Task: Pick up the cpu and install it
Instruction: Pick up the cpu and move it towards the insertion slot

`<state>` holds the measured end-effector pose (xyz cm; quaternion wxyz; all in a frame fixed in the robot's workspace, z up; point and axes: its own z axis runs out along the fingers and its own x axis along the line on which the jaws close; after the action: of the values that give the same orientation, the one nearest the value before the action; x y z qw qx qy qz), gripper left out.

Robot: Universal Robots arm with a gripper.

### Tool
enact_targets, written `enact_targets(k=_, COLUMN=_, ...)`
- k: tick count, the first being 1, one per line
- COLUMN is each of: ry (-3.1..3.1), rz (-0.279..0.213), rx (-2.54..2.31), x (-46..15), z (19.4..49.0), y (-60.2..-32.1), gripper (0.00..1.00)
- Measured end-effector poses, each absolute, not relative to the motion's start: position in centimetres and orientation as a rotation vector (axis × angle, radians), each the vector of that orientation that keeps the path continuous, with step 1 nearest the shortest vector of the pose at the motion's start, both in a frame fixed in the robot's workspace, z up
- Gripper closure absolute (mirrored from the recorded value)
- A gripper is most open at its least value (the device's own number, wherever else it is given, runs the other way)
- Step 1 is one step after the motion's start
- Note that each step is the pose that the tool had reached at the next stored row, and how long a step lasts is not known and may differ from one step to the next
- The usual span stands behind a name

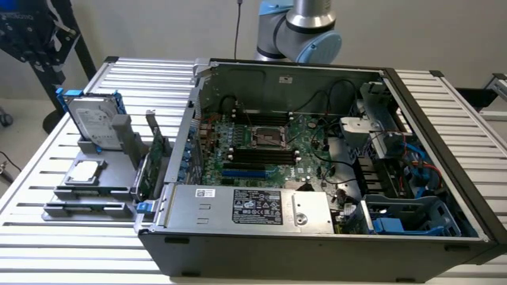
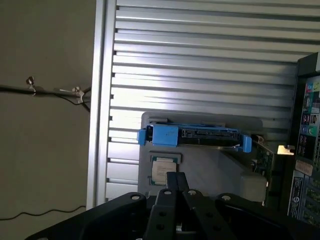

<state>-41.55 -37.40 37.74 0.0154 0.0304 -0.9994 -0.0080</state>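
Note:
The cpu point(image 1: 85, 172), a small flat square chip with a silver top, lies in a recess of the grey holder point(image 1: 87, 205) on the exterior view's left. In the wrist view the cpu point(image 2: 160, 169) sits far below my gripper point(image 2: 176, 179), whose two black fingers are shut together with nothing between them, and their tips cover one edge of the chip. The open computer case point(image 1: 317, 237) holds the motherboard, with its bare socket point(image 1: 267, 138) near the middle. Part of the arm point(image 1: 297, 29) rises behind the case.
A big silver hard drive in a blue frame point(image 1: 94, 122) stands upright in the holder, also seen as hard drive point(image 2: 200, 136). A green circuit card point(image 1: 154, 160) stands on edge between holder and case. Everything rests on a ribbed metal table point(image 1: 32, 178). Cables run inside the case.

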Motion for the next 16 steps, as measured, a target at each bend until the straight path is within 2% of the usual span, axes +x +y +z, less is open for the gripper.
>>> enact_targets(k=2, ry=-3.109, rz=-0.025, rx=0.095, x=-41.6, z=37.7, y=-37.4, gripper=0.88)
enact_targets(k=5, ry=-3.109, rz=-0.025, rx=0.095, x=-41.6, z=37.7, y=-37.4, gripper=0.70)
enact_targets(k=8, ry=-3.109, rz=-0.024, rx=0.095, x=-41.6, z=37.6, y=-37.4, gripper=0.64)
enact_targets(k=9, ry=-3.109, rz=-0.024, rx=0.095, x=-41.7, z=37.5, y=-37.4, gripper=0.53)
enact_targets(k=10, ry=-3.109, rz=-0.023, rx=0.095, x=-41.7, z=37.3, y=-37.4, gripper=0.53)
enact_targets(k=12, ry=-3.109, rz=-0.023, rx=0.095, x=-41.9, z=36.9, y=-37.5, gripper=0.41)
enact_targets(k=14, ry=-3.109, rz=-0.023, rx=0.095, x=-42.0, z=36.6, y=-37.6, gripper=0.41)
enact_targets(k=15, ry=-3.109, rz=-0.023, rx=0.095, x=-42.1, z=36.4, y=-37.7, gripper=0.35)
enact_targets(k=16, ry=-3.109, rz=-0.023, rx=0.095, x=-42.2, z=36.2, y=-37.8, gripper=0.35)
